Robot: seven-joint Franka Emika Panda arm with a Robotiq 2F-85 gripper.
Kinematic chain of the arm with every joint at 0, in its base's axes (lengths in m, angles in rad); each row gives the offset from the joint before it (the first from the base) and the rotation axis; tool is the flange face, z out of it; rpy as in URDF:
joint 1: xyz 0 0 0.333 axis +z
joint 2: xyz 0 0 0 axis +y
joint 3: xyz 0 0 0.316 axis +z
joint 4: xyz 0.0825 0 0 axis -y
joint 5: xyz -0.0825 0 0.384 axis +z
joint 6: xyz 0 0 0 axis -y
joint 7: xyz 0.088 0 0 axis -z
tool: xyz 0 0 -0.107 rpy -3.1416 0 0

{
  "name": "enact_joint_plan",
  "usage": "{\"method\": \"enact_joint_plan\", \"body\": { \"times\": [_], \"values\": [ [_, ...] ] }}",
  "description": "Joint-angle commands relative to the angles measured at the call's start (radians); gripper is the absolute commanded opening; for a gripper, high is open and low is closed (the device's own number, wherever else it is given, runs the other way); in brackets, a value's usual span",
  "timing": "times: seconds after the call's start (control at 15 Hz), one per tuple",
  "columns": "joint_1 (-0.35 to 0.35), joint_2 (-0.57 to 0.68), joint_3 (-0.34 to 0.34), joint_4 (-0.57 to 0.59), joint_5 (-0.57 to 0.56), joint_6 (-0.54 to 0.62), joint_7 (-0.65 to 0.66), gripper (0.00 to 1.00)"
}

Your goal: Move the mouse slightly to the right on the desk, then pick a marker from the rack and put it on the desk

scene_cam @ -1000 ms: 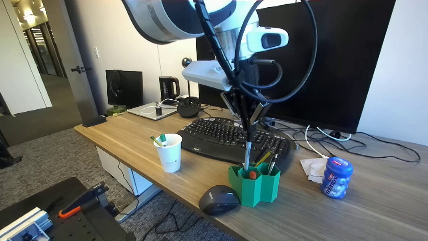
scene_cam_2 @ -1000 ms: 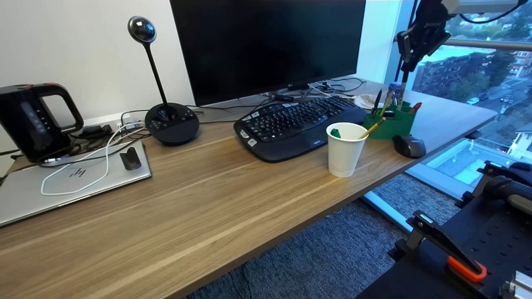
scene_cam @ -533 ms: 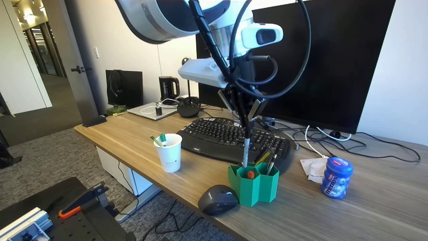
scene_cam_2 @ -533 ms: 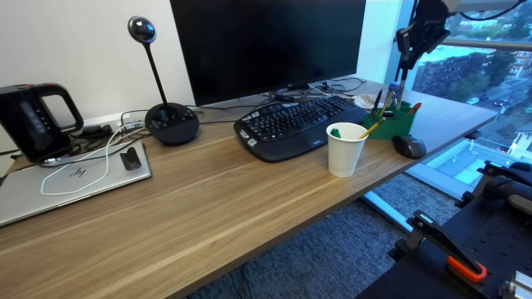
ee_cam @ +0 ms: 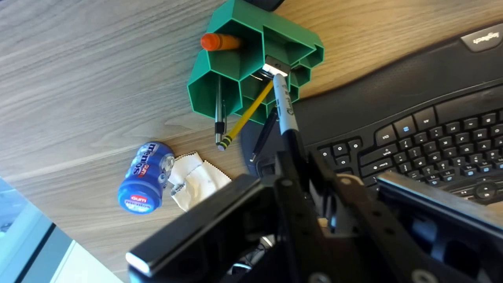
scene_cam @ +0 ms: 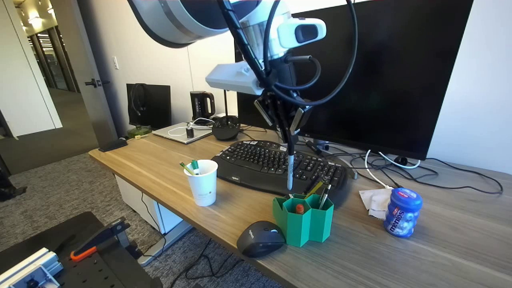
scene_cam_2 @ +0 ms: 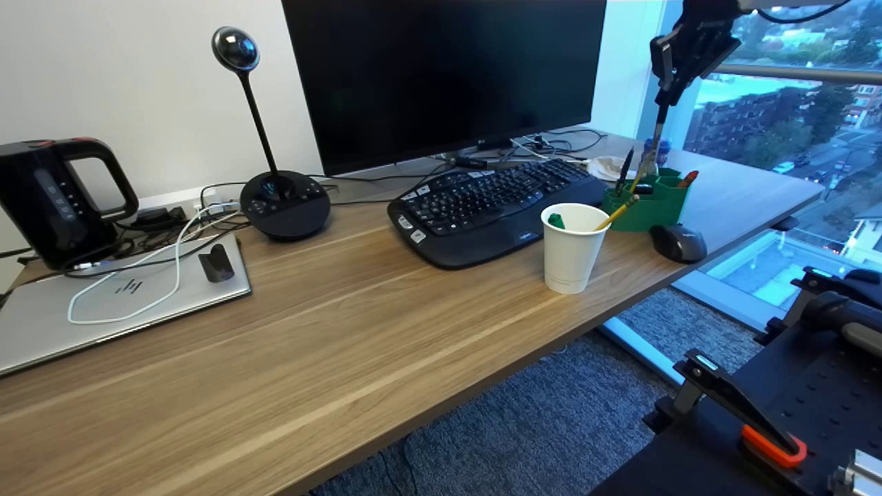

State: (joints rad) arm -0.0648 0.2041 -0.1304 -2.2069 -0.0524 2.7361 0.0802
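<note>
Light-brown wooden table point(scene_cam: 360, 266) awaits a slim grey-and-black marker point(scene_cam: 290, 174)

Black jointed fingers point(ee_cam: 290, 202) pinch the marker by its black end above a bright green plastic rack point(scene_cam: 298, 228), grey barrel hanging down: a high grip that probably suits drawing it from deep slots. A dark grey, domed mouse point(scene_cam: 261, 240) sits close beside the rack, presumably in its assigned spot.

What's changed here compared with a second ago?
In an exterior view, the gripper has moved up and toward picture left, lifting the already-held marker clear of the green rack. The rack and mouse look nudged very slightly left. Nothing new was gripped or let go. The white cup, keyboard and blue jar stayed put.
</note>
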Motion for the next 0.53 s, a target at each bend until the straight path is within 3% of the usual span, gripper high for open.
{"method": "enact_joint_plan", "body": {
  "times": [0.0,0.47],
  "values": [
    [0.013,-0.066,0.014,-0.060,-0.006,0.029,0.013,0.04],
    [0.039,-0.085,0.044,-0.138,-0.022,0.034,0.039,0.04]
  ]
}}
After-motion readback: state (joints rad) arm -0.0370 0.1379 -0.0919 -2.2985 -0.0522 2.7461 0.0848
